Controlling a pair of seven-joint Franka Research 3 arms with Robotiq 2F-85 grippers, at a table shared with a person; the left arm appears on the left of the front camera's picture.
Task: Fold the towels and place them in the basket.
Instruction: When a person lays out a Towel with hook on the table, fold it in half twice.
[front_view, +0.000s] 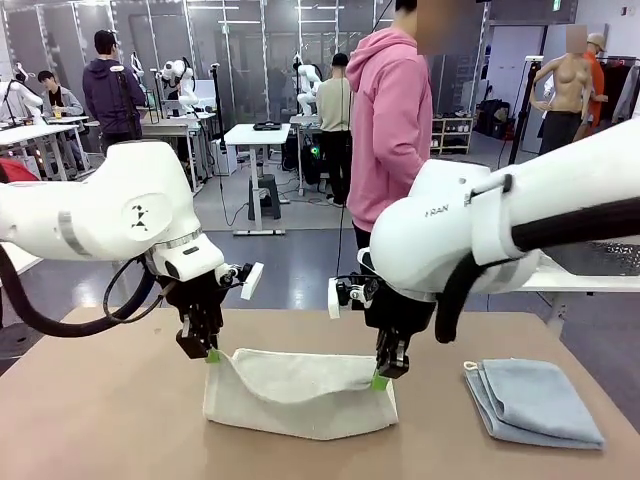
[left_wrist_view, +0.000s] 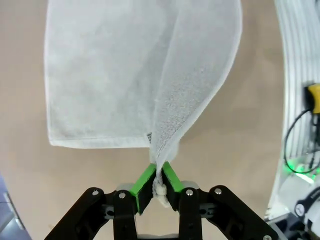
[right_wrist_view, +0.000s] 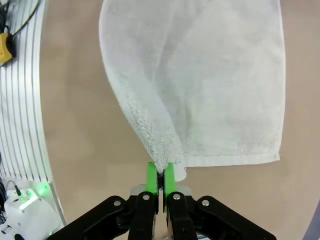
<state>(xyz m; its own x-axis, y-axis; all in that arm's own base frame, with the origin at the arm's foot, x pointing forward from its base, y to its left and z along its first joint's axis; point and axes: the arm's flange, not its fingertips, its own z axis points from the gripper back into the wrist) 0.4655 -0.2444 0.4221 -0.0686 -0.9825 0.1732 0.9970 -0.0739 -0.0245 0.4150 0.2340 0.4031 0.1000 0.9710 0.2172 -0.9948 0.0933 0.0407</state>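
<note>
Two pairs of fingers are each pinched tight on a corner of the cream towel (front_view: 300, 400). The left fingers (left_wrist_view: 146, 181) have a bunched corner squeezed between their green pads, and the right fingers (right_wrist_view: 151, 177) are closed just as hard on the other corner of the same edge. From where I stand, that held edge is lifted a little off the surface (front_view: 100, 420) and sags in the middle between the two arms. The rest of the cloth lies flat on the brown top below.

To my eye this is the fold itself: the raised edge wants carrying over onto the opposite edge that rests on the surface. I'd say doing it well means moving both arms together, at one height and one pace. They should also draw a touch apart to take out the sag, otherwise the slack middle may land first and crease. The corners ought to come down square on the corners beneath before either grip lets go. Terry is soft and clings, so a low, gentle release would suit it.

Off to the robot's right, well apart, the blue towel (front_view: 535, 400) lies folded on the surface. A person in a pink hoodie (front_view: 390, 130) stands at the far side.
</note>
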